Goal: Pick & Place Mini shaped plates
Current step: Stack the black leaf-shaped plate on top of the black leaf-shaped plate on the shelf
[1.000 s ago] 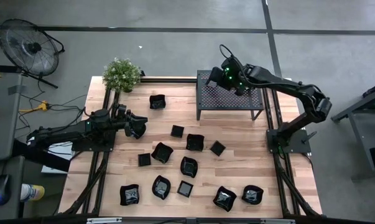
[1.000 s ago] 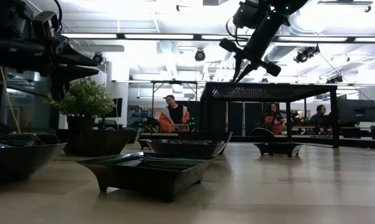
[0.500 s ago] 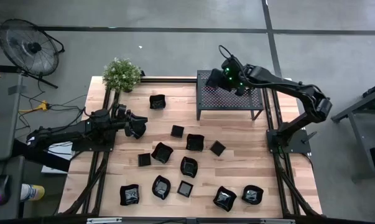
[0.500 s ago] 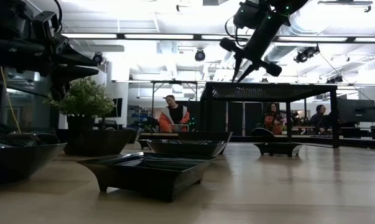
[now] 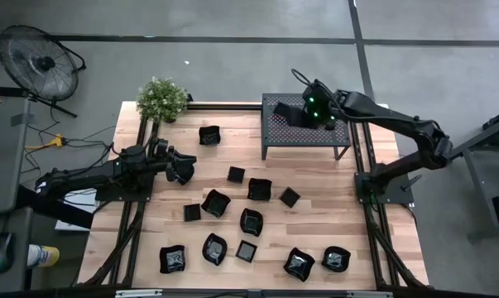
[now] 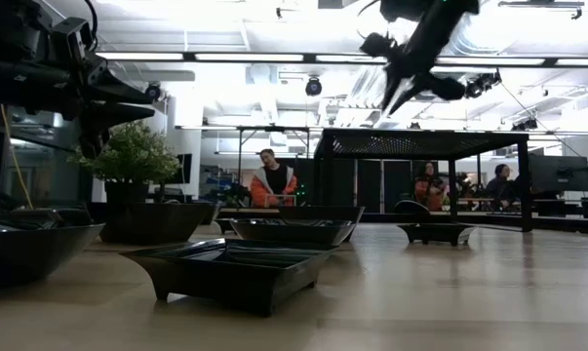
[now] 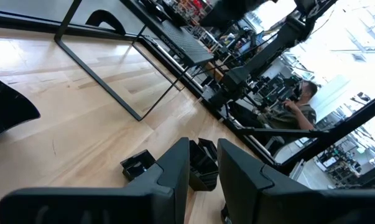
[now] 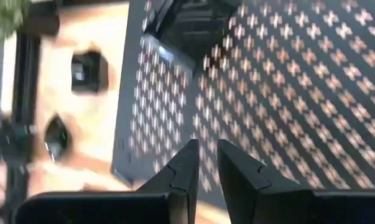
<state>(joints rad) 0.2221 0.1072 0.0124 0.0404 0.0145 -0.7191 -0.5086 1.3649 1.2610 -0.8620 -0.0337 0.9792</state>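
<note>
Overhead layout: the right gripper (image 5: 309, 110) hangs above the perforated rack (image 5: 305, 126) at the table's 1 o'clock, fingers (image 8: 186, 168) narrowly parted and empty; one mini shaped plate (image 5: 290, 113) lies on the rack. The left gripper (image 5: 183, 168), at 9 o'clock, is empty. Remaining plates (image 5: 251, 222) are scattered from centre to 6 o'clock.

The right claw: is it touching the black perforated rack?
Apart. In the low view the right claw hangs clearly above the rack, with bright ceiling visible between its tips and the rack top.
</note>
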